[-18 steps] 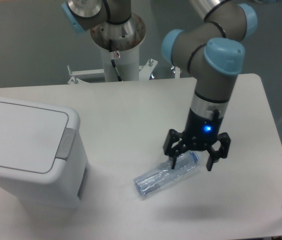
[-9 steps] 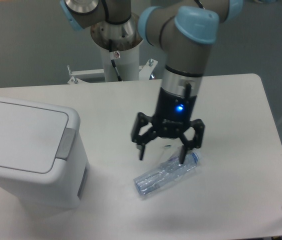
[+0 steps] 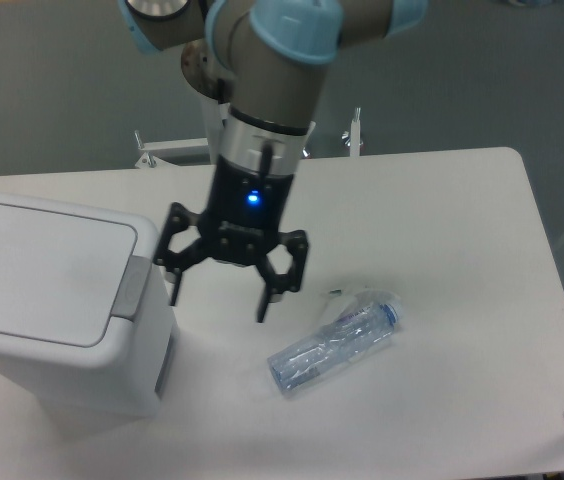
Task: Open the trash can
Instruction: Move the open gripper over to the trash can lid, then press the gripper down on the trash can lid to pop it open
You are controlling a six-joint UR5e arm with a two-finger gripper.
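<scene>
Your trash can [image 3: 57,305] sits at the table's [image 3: 442,200] left front, its flat lid [image 3: 42,270] shut, so you cannot see inside. The grey latch tab [image 3: 133,287] faces right, toward the arm. The arm reaches down from above with the wrist tilted. Your gripper [image 3: 220,292] hangs just right of the tab, fingers spread wide, holding nothing. A clear bottle [image 3: 334,343] lies on its side to the right, cap end up-right.
</scene>
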